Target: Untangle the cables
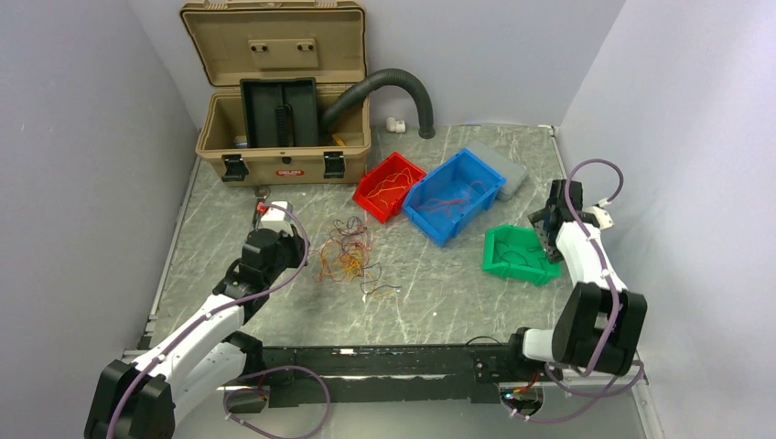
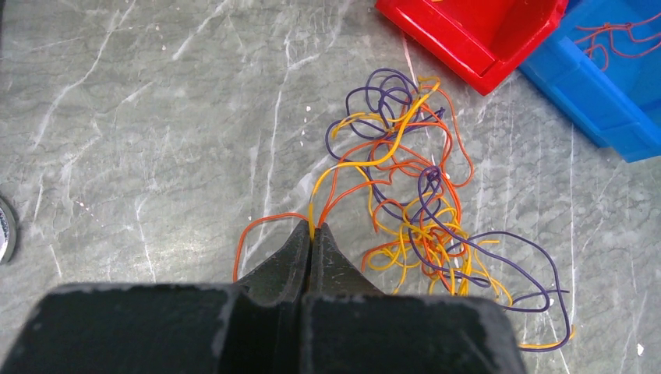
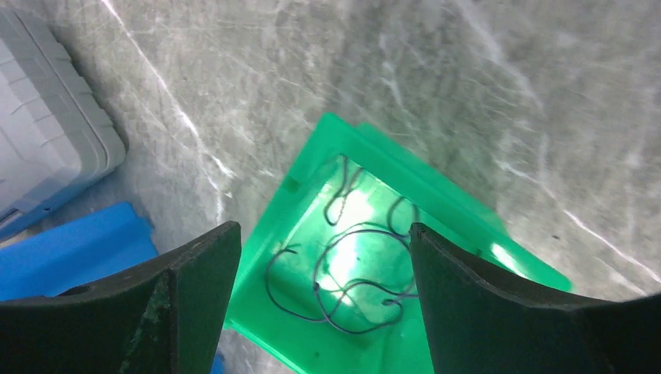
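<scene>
Overall, grey marbled tabletop (image 1: 439, 302), pale walls (image 1: 82, 137); left jaws pinching tangled cables (image 2: 431, 178), right jaws spread above green bin (image 3: 452, 209).

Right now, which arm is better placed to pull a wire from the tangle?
Left. The left claw is shut on orange and yellow strands of the cables, so it could probably pull. The right claw hangs open over the green bin, away from the pile.

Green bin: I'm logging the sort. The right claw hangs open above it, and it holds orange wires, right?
No: the wires in the green bin are dark, not orange, per the right wrist view. The right claw does hang open above it.
</scene>
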Robot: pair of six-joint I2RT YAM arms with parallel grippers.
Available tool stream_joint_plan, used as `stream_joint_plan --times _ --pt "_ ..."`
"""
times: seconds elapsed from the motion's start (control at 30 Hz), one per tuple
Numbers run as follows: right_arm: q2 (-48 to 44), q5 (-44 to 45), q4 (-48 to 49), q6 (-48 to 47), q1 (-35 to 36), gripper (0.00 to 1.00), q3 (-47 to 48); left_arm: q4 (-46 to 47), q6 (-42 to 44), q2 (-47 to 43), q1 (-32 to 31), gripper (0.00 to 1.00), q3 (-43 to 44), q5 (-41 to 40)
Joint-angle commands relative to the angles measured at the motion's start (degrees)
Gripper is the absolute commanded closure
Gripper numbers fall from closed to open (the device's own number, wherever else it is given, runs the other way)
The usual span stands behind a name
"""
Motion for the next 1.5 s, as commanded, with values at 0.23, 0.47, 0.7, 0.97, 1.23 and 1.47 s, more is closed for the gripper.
stream_joint_plan --times 0.23,0.47,0.7,0.97,1.23,1.47 --pt "10.9 -13.5 14.3 -4.7 0.7 0.72 4.0 1.2 1.4 -1.4 -0.4 1.00 0.5 -0.9" --pt "12.1 -18.0 15.8 -10.6 2.0 0.76 7.0 1.4 1.5 -0.9 -0.5 1.00 0.7 -0.8" --pt "11.9 -20.5 17.5 -11.2 2.7 0.65 7.0 1.6 1.6 -0.6 -0.4 1.00 0.8 -0.5" --pt "2.9 -4.4 9.0 -17.9 14.9 0.20 10.6 2.4 2.0 -0.9 -0.5 1.00 0.5 0.3" --pt "-3.4 -3.9 10.5 -23.6 36.9 0.23 8.1 2.4 2.0 -0.5 -0.6 1.00 0.6 0.4" --pt "4.5 -12.1 19.2 -26.1 55.0 0.25 8.9 2.7 1.9 1.0 -0.7 1.00 1.2 1.2"
